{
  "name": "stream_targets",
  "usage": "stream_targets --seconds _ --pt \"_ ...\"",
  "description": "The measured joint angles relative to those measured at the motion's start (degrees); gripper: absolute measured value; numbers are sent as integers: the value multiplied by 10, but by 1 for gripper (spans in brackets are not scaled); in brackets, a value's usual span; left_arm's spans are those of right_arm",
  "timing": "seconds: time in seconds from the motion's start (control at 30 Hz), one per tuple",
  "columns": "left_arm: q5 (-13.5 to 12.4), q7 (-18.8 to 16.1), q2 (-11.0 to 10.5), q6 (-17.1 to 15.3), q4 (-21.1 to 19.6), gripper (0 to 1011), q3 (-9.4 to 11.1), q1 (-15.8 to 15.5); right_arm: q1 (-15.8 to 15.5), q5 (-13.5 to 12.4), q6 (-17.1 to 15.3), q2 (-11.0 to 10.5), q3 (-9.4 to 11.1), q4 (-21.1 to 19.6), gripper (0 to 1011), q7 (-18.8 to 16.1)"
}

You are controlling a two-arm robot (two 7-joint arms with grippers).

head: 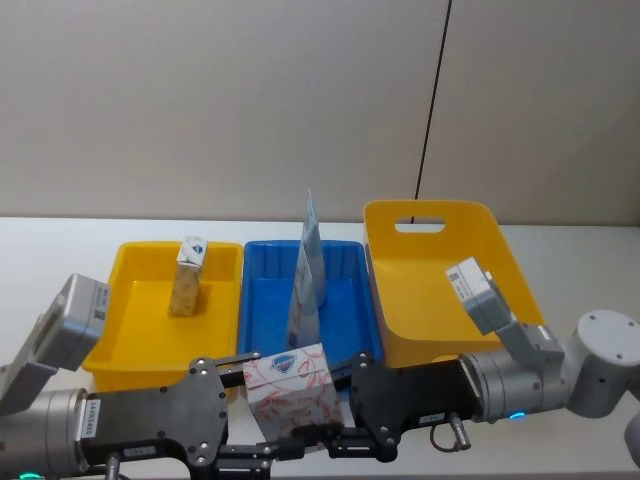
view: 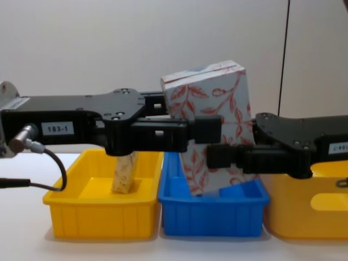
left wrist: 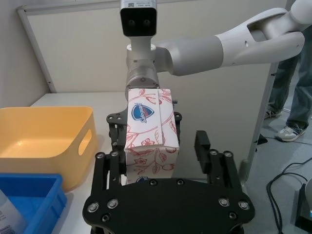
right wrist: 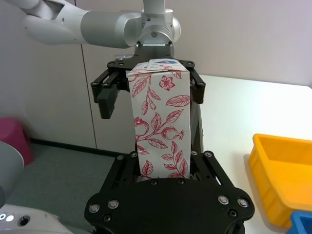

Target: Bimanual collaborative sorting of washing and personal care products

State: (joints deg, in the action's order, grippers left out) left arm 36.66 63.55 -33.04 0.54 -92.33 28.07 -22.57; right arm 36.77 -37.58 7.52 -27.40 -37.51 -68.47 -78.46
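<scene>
- The right claw is clamped on the big white box-shaped pack with red leaf-vine print.
- The left claw faces it. Its fingers are apart, one on each side of the same pack.
- Past both claws, a small cream carton stands in a yellow plastic tray.
- A pale blue-white pouch stands in a blue plastic tray.

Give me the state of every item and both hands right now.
White vine-print pack: held aloft between both hands.
Right hand: shut on the pack.
Left hand: open, fingers straddling the pack with a gap.
Cream carton: standing in the left yellow tray.
Blue-white pouch: upright in the blue tray.
</scene>
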Motion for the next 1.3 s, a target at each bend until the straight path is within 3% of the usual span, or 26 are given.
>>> stream_targets --seconds 0.3,1.0,1.3 --pt "0 0 0 0 0 1000 0 0 -8 -8 0 -14 4 -19 371 9" --pt "0 0 0 0 0 1001 0 0 -56 -43 -19 -85 26 -102 371 28" --pt "0 0 0 0 0 1001 0 0 -67 -57 -23 -109 38 -117 371 38"
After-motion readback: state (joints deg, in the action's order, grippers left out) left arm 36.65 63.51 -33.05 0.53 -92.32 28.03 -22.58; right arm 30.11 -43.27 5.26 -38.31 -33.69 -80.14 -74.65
